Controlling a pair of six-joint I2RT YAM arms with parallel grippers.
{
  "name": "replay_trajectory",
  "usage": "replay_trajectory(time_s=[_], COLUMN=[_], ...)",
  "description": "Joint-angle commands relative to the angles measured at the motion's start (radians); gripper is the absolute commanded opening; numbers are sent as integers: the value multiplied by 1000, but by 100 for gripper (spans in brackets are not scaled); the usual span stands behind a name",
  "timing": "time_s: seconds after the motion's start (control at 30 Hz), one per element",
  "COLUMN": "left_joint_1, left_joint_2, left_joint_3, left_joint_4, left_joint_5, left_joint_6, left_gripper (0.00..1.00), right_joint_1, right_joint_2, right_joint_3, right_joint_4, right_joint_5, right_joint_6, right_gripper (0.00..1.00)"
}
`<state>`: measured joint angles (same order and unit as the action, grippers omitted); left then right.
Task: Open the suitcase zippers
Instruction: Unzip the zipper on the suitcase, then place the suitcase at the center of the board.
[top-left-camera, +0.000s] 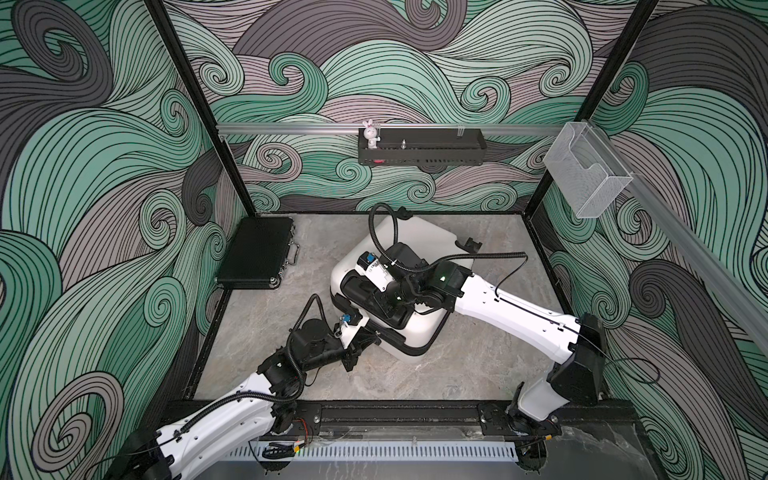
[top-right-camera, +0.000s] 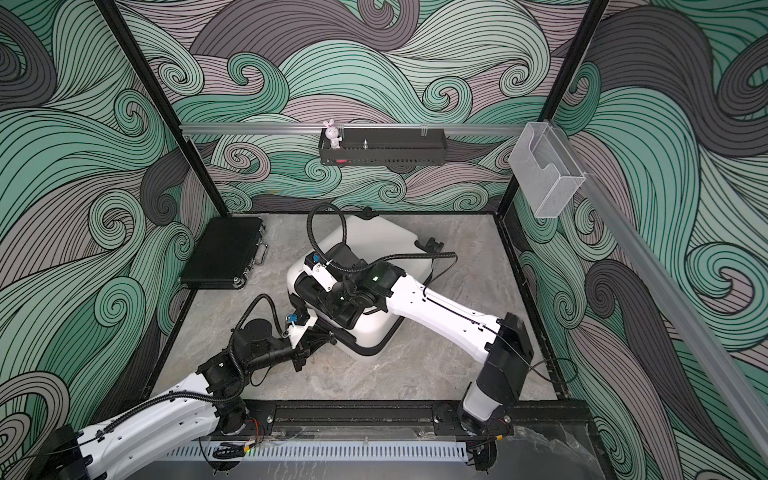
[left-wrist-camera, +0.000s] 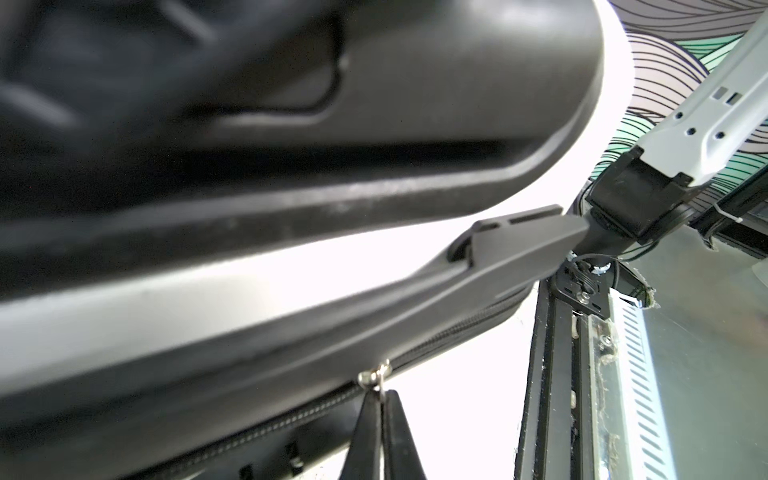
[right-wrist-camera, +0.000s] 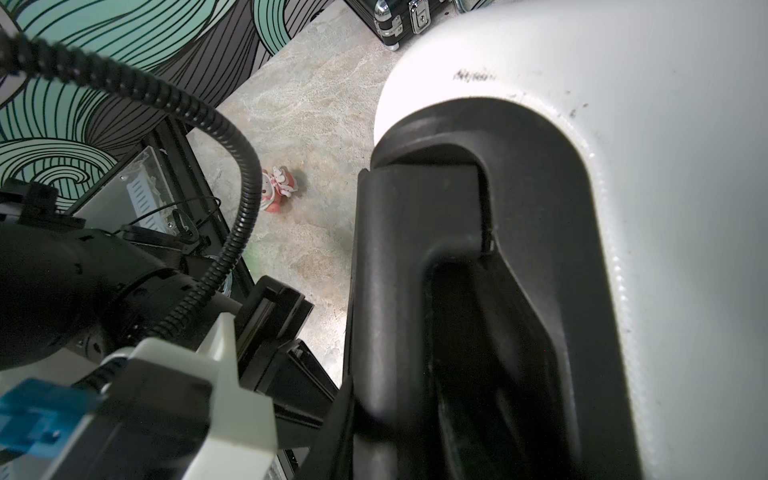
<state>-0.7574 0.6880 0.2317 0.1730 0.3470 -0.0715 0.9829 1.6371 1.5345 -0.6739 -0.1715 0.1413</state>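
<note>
The left gripper (left-wrist-camera: 381, 395) is pinching its fingers together on a small metal pull tab (left-wrist-camera: 376, 377) of the zippers (left-wrist-camera: 436, 338), right at its tips. From there the band is running sideways along the rim of the suitcase (top-left-camera: 419, 332). The right gripper (top-left-camera: 359, 287) is sitting over the handle panel (right-wrist-camera: 540, 187), and it appears to be gripping the handle. The left wrist view is showing the tab most clearly.

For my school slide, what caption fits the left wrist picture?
Left gripper jaws shut on the suitcase zipper pull.
</note>
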Motion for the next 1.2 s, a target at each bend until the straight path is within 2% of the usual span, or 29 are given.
replay_trajectory(time_s=[0.0,0.23,0.33,0.4,0.5,0.63,0.83,0.93,1.07,1.17], left_joint_1=[-33,-58,-60,-60,-60,-60,-60,-62,-61,-60], left_joint_2=[5,49,33,9,-41,-112,-197,-223,-225,-188], left_joint_3=[39,50,56,60,74,118,190,221,274,324], left_joint_4=[183,171,120,81,18,-127,-313,-380,-454,-492], left_joint_5=[81,62,30,9,-13,-45,-83,-92,-111,-122], left_joint_6=[1,24,35,36,41,83,145,171,200,226], left_gripper=[0,0,0,3,13,30,38,43,46,52], right_joint_1=[-12,-10,-10,-10,-10,-12,-35,-51,-73,-76], right_joint_2=[29,37,18,-1,-31,-91,-156,-161,-158,-172], right_joint_3=[-10,-11,-30,-49,-82,-143,-199,-206,-211,-232], right_joint_4=[146,174,180,179,160,102,-17,-39,-39,-16], right_joint_5=[54,19,3,-3,-46,-130,-232,-266,-276,-245], right_joint_6=[33,27,-11,-54,-185,-452,-806,-878,-896,-893], right_gripper=[0,0,0,0,0,0,0,0,1,27])
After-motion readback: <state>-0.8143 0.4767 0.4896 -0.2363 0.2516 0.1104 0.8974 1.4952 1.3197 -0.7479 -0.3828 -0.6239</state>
